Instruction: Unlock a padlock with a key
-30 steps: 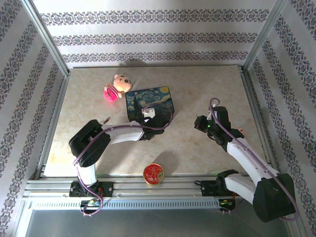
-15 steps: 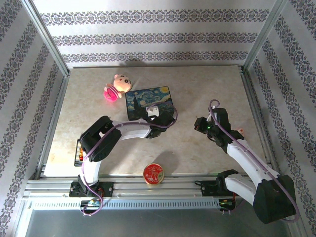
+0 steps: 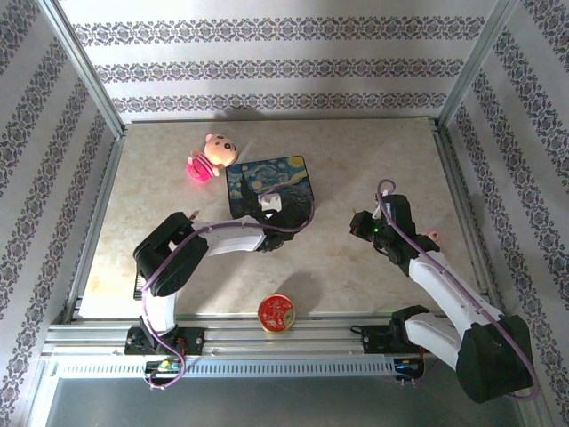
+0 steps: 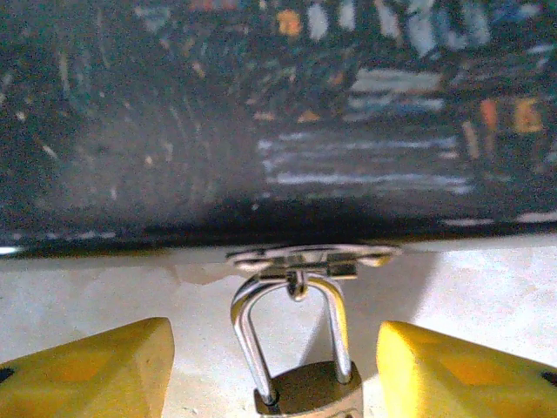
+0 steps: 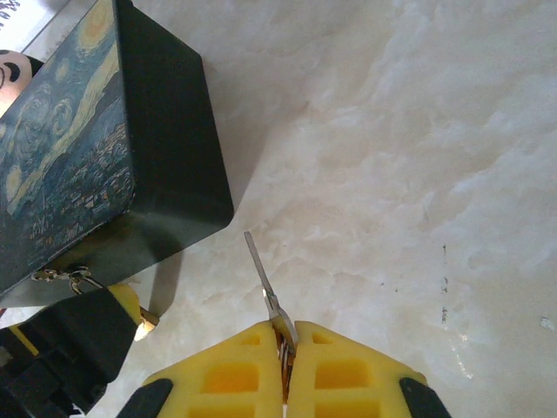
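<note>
Two claws: left gripper (image 4: 274, 348) gapes around the padlock (image 4: 306, 387) at 6 o'clock of the box (image 4: 261, 113), right gripper (image 5: 283, 348) pinches a key (image 5: 261, 270) that may miss if the padlock swings

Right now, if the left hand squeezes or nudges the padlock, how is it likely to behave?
The padlock is hooked by its thin shackle through a hasp on the painted box, so a nudge would probably pivot it, not slide it. Its metal body looks rigid and smooth, perhaps slippery between the left hand's fingers.
</note>
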{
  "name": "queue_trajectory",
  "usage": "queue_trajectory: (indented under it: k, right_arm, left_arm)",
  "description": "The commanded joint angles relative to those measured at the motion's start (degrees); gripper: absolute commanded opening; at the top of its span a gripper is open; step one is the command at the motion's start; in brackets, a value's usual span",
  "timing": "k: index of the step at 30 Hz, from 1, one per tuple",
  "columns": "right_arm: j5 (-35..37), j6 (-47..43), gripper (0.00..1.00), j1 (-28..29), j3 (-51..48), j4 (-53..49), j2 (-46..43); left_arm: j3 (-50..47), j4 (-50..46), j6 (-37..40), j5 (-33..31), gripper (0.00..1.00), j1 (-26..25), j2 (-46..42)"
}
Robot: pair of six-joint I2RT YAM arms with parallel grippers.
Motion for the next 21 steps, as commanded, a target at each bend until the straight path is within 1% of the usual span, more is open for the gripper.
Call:
queue_trajectory:
  k: [1, 9, 12, 15, 16, 21]
  right_arm:
    - [1.2, 0.1, 0.00, 0.6, -0.4, 0.4, -0.6]
    - [1.2, 0.1, 0.00, 0.7, -0.2, 0.4, -0.5]
    - [1.2, 0.0, 0.00, 0.7, -0.1, 0.4, -0.4]
    - [1.1, 0.1, 0.00, 0.7, -0.3, 0.4, -0.5]
    - [1.1, 0.1, 0.00, 0.7, -0.3, 0.4, -0.4]
    - [1.0, 0.2, 0.00, 0.7, -0.4, 0.5, -0.4]
  left_arm:
    - [-0.2, -0.8, 0.6, 0.3, 0.63, -0.6, -1.2]
    - [2.6, -0.4, 1.5, 0.7, 0.61, -0.5, 2.6]
    - [3.5, -0.8, 1.3, 0.4, 0.56, -0.5, 3.8]
    - [3.8, -1.2, 1.0, 0.1, 0.54, -0.5, 4.4]
    - [3.7, -1.1, 1.0, 0.0, 0.52, -0.5, 4.3]
    - [3.2, -1.2, 0.7, 0.0, 0.51, -0.4, 4.1]
